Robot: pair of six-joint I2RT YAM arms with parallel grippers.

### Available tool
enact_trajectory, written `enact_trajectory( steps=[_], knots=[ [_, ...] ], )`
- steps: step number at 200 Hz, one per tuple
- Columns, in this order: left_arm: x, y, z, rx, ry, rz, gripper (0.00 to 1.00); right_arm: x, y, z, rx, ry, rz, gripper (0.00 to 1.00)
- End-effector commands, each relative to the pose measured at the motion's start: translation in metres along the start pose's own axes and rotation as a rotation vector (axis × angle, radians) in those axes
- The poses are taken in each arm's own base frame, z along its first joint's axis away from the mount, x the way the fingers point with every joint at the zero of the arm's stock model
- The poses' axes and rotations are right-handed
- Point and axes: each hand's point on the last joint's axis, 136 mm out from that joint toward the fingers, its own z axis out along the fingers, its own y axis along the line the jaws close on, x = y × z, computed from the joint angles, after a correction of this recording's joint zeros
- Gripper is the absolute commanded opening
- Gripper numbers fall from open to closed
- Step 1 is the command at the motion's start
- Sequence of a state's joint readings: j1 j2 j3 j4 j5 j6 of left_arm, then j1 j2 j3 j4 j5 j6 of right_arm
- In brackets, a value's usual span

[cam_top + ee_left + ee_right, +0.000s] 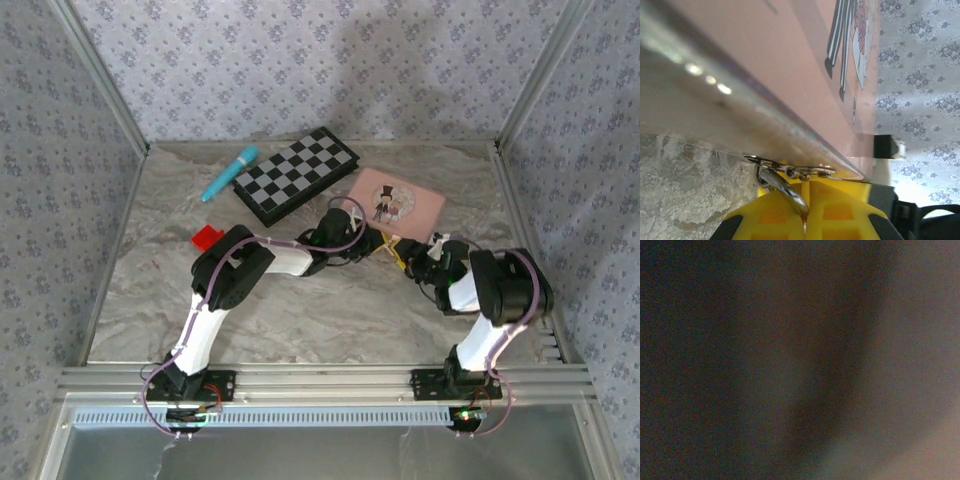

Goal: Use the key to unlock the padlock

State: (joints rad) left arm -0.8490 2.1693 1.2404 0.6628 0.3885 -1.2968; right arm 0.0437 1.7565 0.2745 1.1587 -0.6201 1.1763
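Right wrist cam: dark blur, nothing readable. Right gripper (423,262) sits at the near right corner of the pink tin (397,205). It's too small in the top view to read the jaws, so can't tell if they're spread or closed. Left gripper (384,245) is at the tin's near edge, just beside the right one. The spot between them is covered by the two gripper heads.

Left wrist cam: yellow fingers (837,212) pressed together, pinching a curved silver metal loop (781,186) that runs into the seam. A few small links (800,173) sit against the loop, right under the tin's edge and above the marble table (330,310). Padlock: can't pick out a brass body, and can't tell if the loop is its shackle or a key ring. Either way the loop is at the tin's near edge, in the left jaws. Key not distinguishable. Tin is cropped here and the lid picture is cut off.

Count: 2 arms, 1 pink tin, 1 folded chessboard (296,175), 1 teal pen (230,173), 1 red block (207,237) partly hidden by the left arm's elbow.
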Motion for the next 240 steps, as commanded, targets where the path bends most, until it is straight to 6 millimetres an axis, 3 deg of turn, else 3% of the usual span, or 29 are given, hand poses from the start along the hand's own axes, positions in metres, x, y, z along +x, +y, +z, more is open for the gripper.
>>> enact_trajectory(
  steps=[1,61,89,109,136,181,240],
  knots=[
    [0.017,-0.02,0.0,0.081,0.072,-0.022,0.0,0.003,0.005,0.007,-0.088,0.028,0.105,0.35],
    [0.019,0.021,-0.012,-0.023,0.081,-0.031,0.01,0.005,0.011,0.012,-0.096,0.021,0.053,0.21],
    [0.016,0.034,-0.019,-0.079,0.085,-0.014,0.12,0.006,0.018,0.015,-0.114,0.035,0.051,0.21],
    [0.013,0.038,-0.02,-0.095,0.077,-0.015,0.28,0.011,0.025,0.018,-0.127,0.047,0.045,0.23],
    [0.01,0.039,-0.02,-0.103,0.066,-0.02,0.4,0.019,0.019,0.022,-0.109,0.066,0.06,0.24],
    [0.013,0.048,-0.022,-0.144,0.071,-0.037,0.45,0.035,0.017,0.034,-0.097,0.105,0.06,0.24],
    [0.021,0.079,-0.048,-0.356,0.035,-0.03,0.47,0.025,0.018,0.029,-0.099,0.073,0.05,0.24]
  ],
)
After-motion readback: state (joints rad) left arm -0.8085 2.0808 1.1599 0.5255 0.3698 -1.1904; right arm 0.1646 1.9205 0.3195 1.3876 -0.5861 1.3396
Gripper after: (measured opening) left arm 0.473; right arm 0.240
